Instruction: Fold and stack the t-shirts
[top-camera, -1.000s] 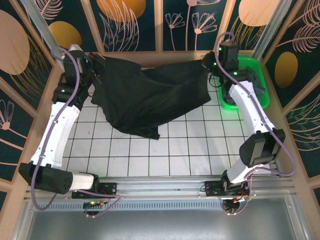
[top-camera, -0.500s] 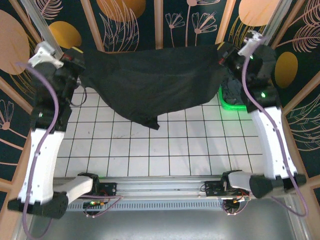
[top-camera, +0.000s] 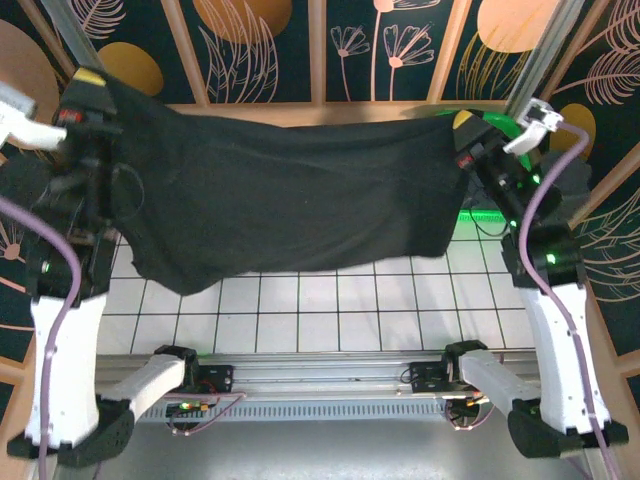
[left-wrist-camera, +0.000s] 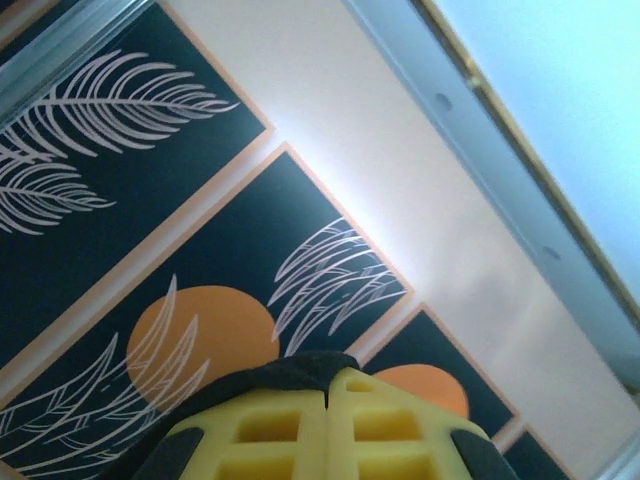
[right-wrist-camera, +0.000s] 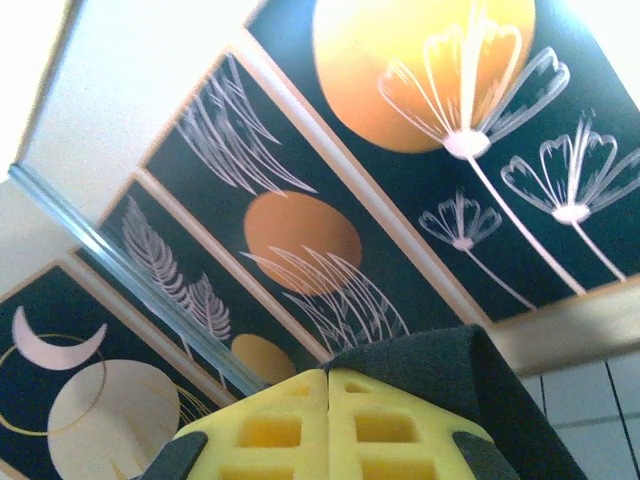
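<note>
Left tool (top-camera: 90, 88) first: its yellow fingers (left-wrist-camera: 270, 430) are pressed flat together in the wrist view, with a lip of black cloth pinched at the tips, so it's clamped on the tee (top-camera: 290, 200). Same deal on the other side. The right tool (top-camera: 466, 128) has its pads (right-wrist-camera: 380, 430) closed tight, and a fold of the same black fabric bunches up beside them on the right.

From above, we see both arms lifted high and spread wide, the left one at the far left corner and the right one at the far right. The tee hangs stretched between them like a banner, its top edge running pretty much straight from tool to tool. The bottom edge sags lower toward the left, where one corner droops down. We can't tell if that corner touches the worktop (top-camera: 340, 310) or just hangs over it.

Past the tee's right end, a bit of the green basket (top-camera: 472, 215) peeks out under the right tool. The near half of the white tiled worktop is bare. Dark wall panels (top-camera: 250, 40) with orange circles and leaf drawings ring the whole setup.
</note>
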